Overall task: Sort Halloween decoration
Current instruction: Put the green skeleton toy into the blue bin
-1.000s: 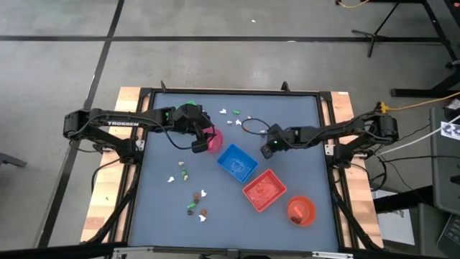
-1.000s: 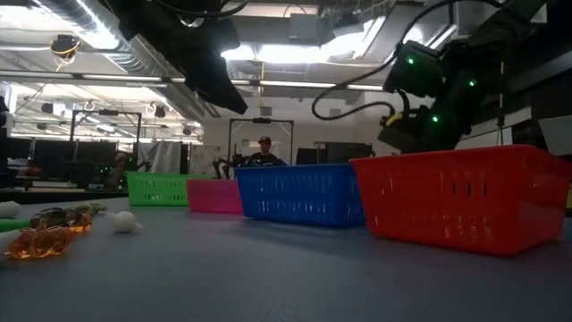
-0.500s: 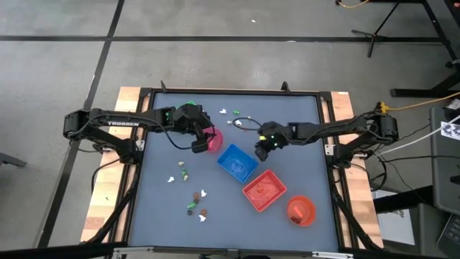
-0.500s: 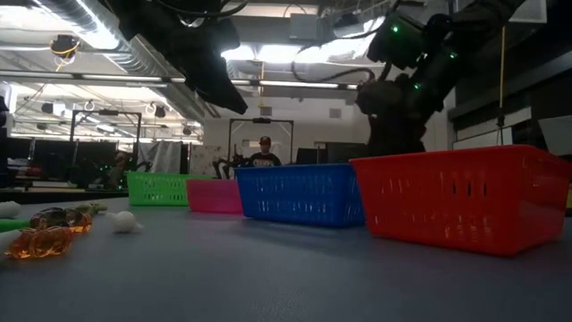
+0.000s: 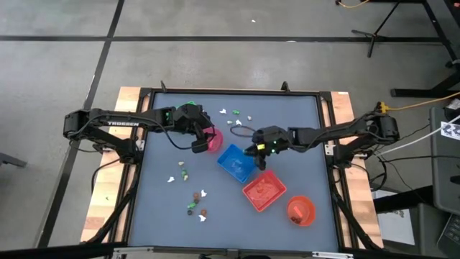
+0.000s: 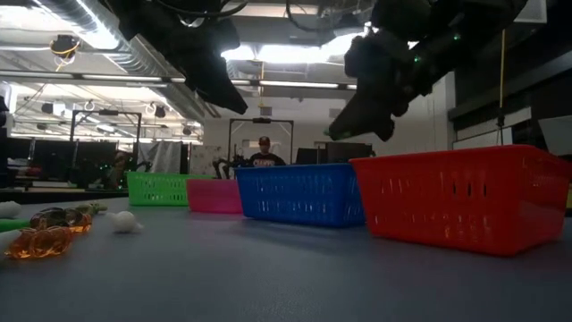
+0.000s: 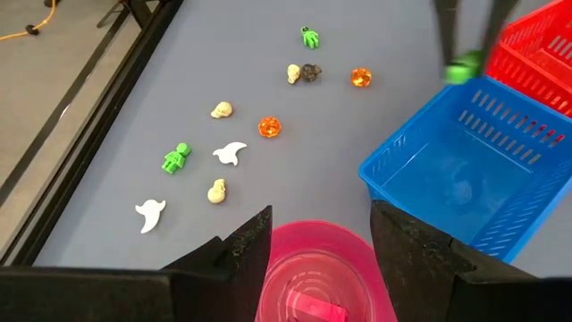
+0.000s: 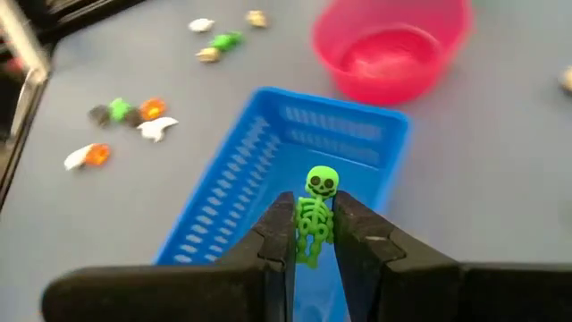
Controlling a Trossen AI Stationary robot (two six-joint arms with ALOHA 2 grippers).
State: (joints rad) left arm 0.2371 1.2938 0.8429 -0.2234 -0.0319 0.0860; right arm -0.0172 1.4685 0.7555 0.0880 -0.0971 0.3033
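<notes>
**Inspector:** State your grip and position.

**Robot:** My right gripper (image 8: 313,234) pinches a green skeleton (image 8: 315,212) between its fingers, held upright over the blue tray (image 8: 268,179). In the high view the right gripper (image 5: 257,149) sits at that tray's edge nearest the red tray (image 5: 263,190).

**Inspector:** And the left?

**Robot:** My left gripper (image 7: 317,246) waits above the pink bowl (image 7: 326,268), fingers spread, holding nothing.

**Inspector:** Remaining stock?

**Robot:** Other trinkets (image 7: 228,154) lie loose on the table (image 5: 287,115), well apart from the trays.

**Inspector:** Recommendation for the release?

**Robot:** I judge I should centre over the blue tray's floor, clear of its wall, lower a little, then part the fingers evenly so the skeleton drops straight and doesn't bounce out.
</notes>
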